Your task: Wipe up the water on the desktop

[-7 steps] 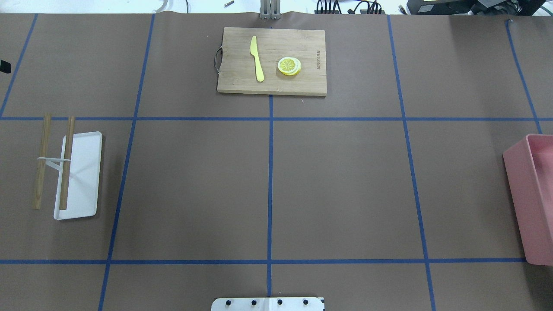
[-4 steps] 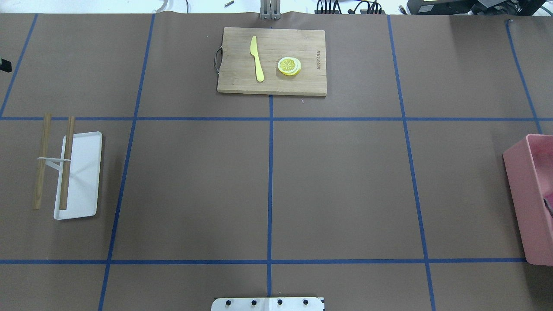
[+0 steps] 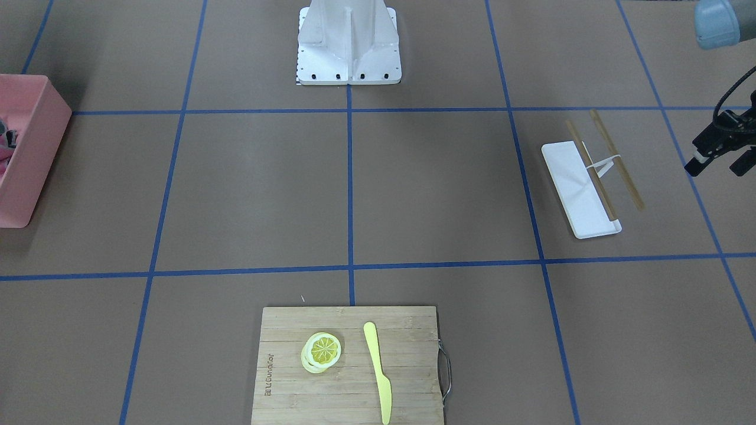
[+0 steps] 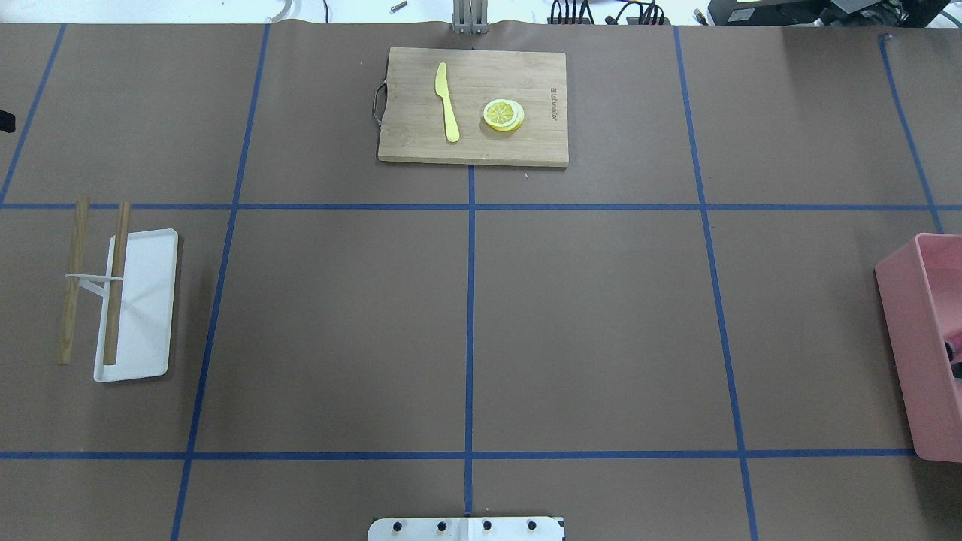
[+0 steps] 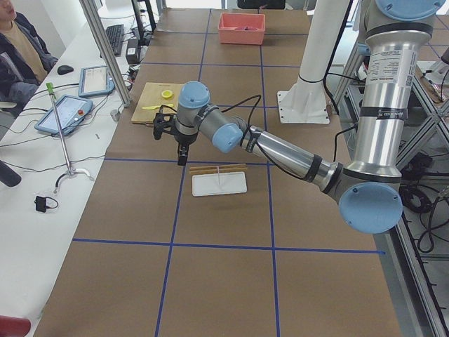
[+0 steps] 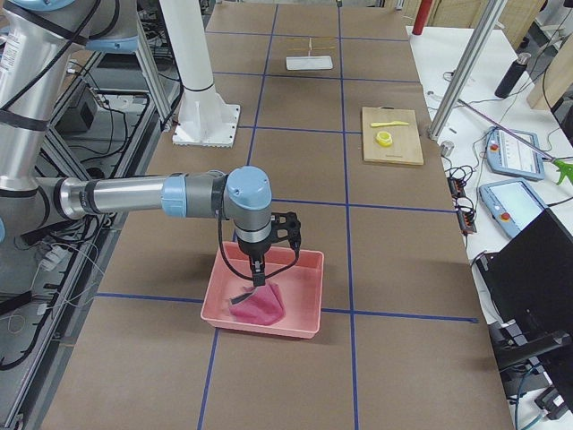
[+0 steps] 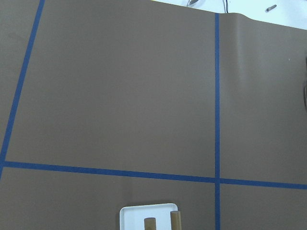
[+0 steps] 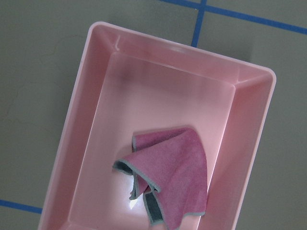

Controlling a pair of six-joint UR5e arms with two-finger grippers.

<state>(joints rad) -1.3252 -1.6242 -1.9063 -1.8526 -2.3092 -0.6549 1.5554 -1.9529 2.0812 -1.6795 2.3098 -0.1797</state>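
Note:
The desktop (image 4: 601,323) is a matte brown surface with a blue tape grid; I see no water on it. A pink cloth (image 8: 177,167) lies crumpled in a pink bin (image 8: 96,96) at the table's right end. My right gripper (image 6: 257,276) hangs over the bin just above the cloth (image 6: 261,305); it is open. My left gripper (image 3: 716,166) is open and empty. It hovers above the table just outside the white tray (image 3: 579,189), at the left end.
A bamboo cutting board (image 4: 473,105) with a yellow knife (image 4: 448,101) and lemon slices (image 4: 503,115) lies at the far middle. A two-rod wooden rack (image 4: 116,282) stands at the tray's edge. The robot base (image 3: 348,41) is at the near middle.
Something dark has come in at the overhead view's right edge, over the pink bin. The sliver of my left gripper at the left edge has slid slightly outward.

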